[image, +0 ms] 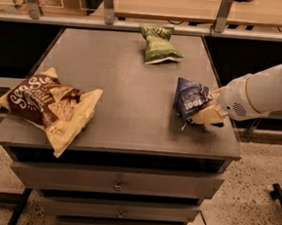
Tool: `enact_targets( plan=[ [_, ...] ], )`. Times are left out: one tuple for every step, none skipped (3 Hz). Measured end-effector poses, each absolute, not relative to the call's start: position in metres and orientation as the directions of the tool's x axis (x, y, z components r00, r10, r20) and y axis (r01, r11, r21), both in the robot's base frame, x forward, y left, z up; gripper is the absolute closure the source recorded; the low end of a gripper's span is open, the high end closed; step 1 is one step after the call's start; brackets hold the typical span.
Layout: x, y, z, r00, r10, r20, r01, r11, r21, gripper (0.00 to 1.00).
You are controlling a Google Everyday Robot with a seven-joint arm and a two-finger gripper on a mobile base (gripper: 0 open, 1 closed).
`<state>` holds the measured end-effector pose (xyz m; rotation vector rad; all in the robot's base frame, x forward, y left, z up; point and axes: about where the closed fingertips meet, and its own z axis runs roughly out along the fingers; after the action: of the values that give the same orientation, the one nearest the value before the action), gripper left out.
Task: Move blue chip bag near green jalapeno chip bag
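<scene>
The blue chip bag [190, 99] is a small navy bag with white lettering, at the right side of the grey cabinet top [128, 84]. My gripper [210, 106] reaches in from the right on a white arm and is shut on the bag's right edge, one cream finger [204, 115] under it. The bag is tilted up on its edge. The green jalapeno chip bag [158, 45] lies at the back of the top, pinched at the middle, well apart from the blue bag.
A larger brown and cream bag [51, 105] lies at the front left, overhanging the edge. A shelf rail with metal posts [108, 4] runs behind the cabinet. Drawers [118, 183] are below the front edge. The floor is speckled.
</scene>
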<state>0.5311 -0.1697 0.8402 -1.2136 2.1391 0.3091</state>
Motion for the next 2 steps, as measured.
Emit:
enact_targets(
  plan=[
    [0.557, -0.164, 0.864, -0.298, -0.678, -0.672, -0.827, 0.535, -0.173, 1.00],
    [0.599, -0.162, 0.881, -0.243, -0.688, -0.684, -0.810, 0.532, -0.248, 1.00]
  ],
)
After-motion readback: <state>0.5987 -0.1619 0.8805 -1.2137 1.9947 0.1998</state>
